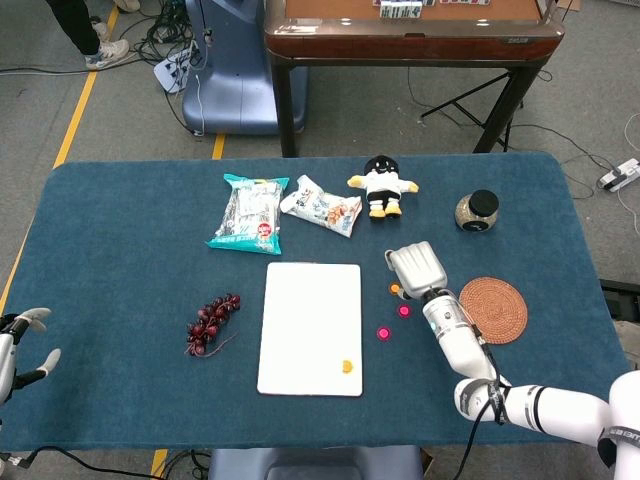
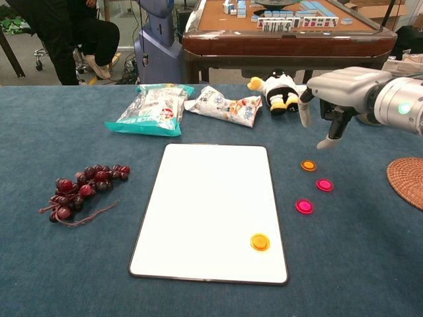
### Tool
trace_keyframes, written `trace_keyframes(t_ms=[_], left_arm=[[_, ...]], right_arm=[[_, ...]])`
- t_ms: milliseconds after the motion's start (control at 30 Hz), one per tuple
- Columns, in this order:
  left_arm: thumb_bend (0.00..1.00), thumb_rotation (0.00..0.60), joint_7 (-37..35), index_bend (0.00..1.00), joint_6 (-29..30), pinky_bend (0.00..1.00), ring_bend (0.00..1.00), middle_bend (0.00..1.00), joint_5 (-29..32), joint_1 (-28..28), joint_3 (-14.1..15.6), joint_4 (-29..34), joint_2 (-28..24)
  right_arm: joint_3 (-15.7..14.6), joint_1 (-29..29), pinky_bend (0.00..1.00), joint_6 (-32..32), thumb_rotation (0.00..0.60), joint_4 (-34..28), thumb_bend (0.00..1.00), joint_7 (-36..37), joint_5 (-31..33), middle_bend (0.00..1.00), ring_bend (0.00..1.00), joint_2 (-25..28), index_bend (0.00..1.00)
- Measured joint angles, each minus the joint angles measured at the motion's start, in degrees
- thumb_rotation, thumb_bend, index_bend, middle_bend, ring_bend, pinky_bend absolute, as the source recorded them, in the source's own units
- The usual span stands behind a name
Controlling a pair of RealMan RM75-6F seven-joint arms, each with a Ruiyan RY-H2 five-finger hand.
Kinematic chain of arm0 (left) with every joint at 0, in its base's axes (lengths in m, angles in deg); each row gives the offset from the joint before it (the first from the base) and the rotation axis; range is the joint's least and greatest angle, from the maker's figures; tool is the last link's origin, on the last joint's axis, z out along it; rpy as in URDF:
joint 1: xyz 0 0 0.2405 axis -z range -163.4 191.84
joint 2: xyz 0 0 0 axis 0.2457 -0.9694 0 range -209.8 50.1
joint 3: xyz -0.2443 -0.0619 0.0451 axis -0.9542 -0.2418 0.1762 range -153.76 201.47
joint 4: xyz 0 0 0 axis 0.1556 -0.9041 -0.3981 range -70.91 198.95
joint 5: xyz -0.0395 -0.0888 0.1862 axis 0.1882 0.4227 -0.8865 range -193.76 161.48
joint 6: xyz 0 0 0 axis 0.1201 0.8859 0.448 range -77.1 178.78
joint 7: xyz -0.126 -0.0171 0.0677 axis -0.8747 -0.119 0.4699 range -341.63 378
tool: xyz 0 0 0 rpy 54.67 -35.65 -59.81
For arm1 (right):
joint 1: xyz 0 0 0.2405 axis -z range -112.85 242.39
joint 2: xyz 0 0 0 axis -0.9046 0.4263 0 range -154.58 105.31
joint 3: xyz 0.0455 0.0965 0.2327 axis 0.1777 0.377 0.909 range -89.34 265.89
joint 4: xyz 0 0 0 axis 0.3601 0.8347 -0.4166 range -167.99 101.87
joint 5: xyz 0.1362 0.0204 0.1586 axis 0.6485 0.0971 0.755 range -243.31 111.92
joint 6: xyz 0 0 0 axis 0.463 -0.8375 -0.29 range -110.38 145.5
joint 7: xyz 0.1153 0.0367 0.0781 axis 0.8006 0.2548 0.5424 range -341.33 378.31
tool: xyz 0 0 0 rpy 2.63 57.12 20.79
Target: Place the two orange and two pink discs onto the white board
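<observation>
- One orange disc (image 2: 260,242) already lies on the white board's (image 2: 205,198) near corner.
- Two pink discs (image 2: 305,206) and another orange disc (image 2: 308,165) wait on the desk (image 2: 79,264), just beside the board.
- Right hand (image 2: 340,92) hovers above them, fingers apart and empty, likely lining up a pick.
- Left hand (image 1: 20,345) idles spread at the desk's edge.

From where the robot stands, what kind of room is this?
Probably a robotics lab or test space: a mahjong table behind the work table, loose floor cables, yellow floor tape.

Head view: high, steep down on whole table. Chest view: low, nearer, facing forward. Both share white board (image 1: 311,328) (image 2: 211,208) left of right hand (image 1: 417,270) (image 2: 340,89).
</observation>
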Motion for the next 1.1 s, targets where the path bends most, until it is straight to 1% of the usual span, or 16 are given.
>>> trace_keyframes(t_ms=[167, 300, 500, 800, 1100], left_arm=[[0.27, 0.600, -0.19, 0.36, -0.08, 0.47, 0.29, 0.45, 0.12, 0.01, -0.06, 0.01, -0.05], [0.27, 0.600, -0.37, 0.36, -0.07, 0.47, 0.29, 0.45, 0.05, -0.03, -0.02, 0.04, -0.12], [0.27, 0.600, -0.62, 0.36, -0.10, 0.47, 0.29, 0.45, 0.12, -0.06, -0.06, 0.02, -0.22], [0.27, 0.600, -0.66, 0.36, -0.15, 0.47, 0.29, 0.45, 0.07, -0.05, -0.03, 0.07, -0.25], [0.27, 0.600, -0.77, 0.36, -0.05, 0.47, 0.29, 0.45, 0.01, -0.09, -0.06, 0.14, -0.31]], right_arm=[[-0.20, -0.82, 1.00, 1.94, 0.600, 4.04, 0.10, 1.56, 1.16, 1.00, 1.00, -1.68, 0.46], [-0.44, -1.41, 1.00, 3.45, 0.600, 7.32, 0.08, 2.83, 2.06, 1.00, 1.00, -3.16, 0.46], [-0.95, -1.88, 1.00, 5.50, 0.600, 10.95, 0.08, 5.01, 2.53, 1.00, 1.00, -4.86, 0.46], [-1.73, -2.16, 1.00, 7.85, 0.600, 14.28, 0.08, 7.34, 3.04, 1.00, 1.00, -6.47, 0.46], [-2.43, -2.41, 1.00, 9.04, 0.600, 16.47, 0.08, 8.16, 3.35, 1.00, 1.00, -7.64, 0.46]])
